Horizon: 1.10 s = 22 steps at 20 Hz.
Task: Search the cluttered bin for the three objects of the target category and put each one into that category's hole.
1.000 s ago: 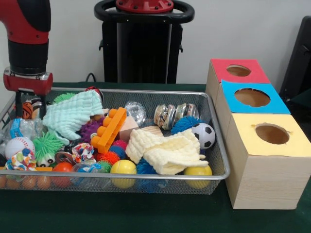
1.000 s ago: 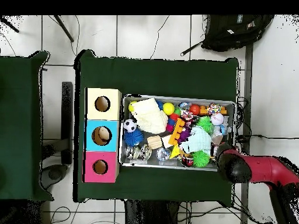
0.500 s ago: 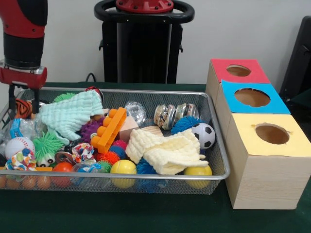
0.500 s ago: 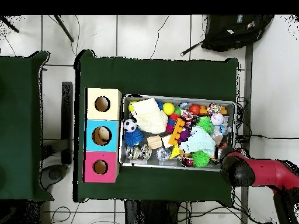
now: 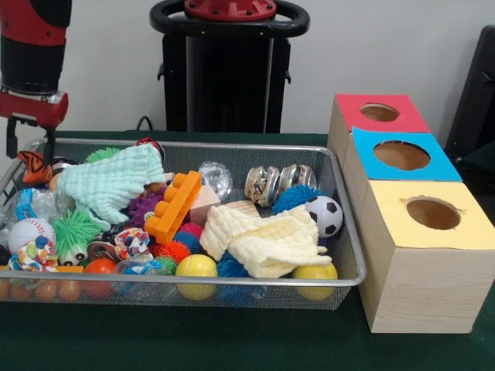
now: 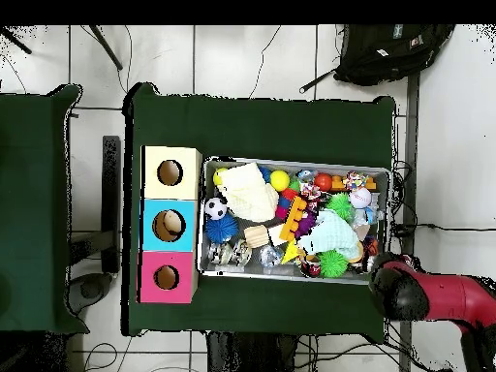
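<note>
Wire bin [image 5: 340, 224] sits on the green table [image 5: 232, 340], packed with toys. At the bin's far left corner in the front view, the gripper [image 5: 29, 158] hangs from the red and black arm [image 5: 32, 54] just above the rim, its fingers open beside a small orange and black striped toy [image 5: 31, 166] that rests on the pile. Below it lies a mint green cloth [image 5: 112, 182], and beside that an orange block [image 5: 174, 207]. A pale yellow cloth [image 5: 267, 239] covers the middle of the bin near the front rim, with a soccer ball [image 5: 325, 215] at its right and 2 yellow balls [image 5: 196, 270] against the front rim. A baseball [image 5: 29, 232] rests near the left rim. Beside the bin's right end stands a wooden box [image 5: 421, 286] with 3 holes: red [image 5: 379, 113], blue [image 5: 401, 155] and yellow [image 5: 433, 213].
</note>
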{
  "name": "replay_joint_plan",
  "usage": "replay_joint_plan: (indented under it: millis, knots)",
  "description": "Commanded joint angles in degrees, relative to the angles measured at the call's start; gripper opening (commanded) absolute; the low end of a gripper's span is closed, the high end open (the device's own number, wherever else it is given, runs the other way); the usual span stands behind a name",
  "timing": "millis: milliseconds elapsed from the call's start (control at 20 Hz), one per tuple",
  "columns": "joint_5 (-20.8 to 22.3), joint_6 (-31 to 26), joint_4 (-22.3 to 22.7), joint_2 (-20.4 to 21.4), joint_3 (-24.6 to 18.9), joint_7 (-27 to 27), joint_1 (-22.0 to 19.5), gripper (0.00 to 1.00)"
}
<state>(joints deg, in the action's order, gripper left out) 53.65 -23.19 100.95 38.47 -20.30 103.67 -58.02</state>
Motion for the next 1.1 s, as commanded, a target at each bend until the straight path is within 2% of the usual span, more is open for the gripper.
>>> replay_joint_plan:
  millis: [50,350,750,1100]
  knots:
    - [1.5,-2.4,1.7,-0.8,0.5,-4.8,0.4,1.00]
    - [4.3,0.8,-0.2,-4.7,2.5,-1.3,3.0,1.00]
    - [5.9,4.9,-0.5,-6.5,6.4,3.5,7.0,1.00]
    - [5.6,7.3,-2.2,-8.7,8.9,4.3,8.7,1.00]
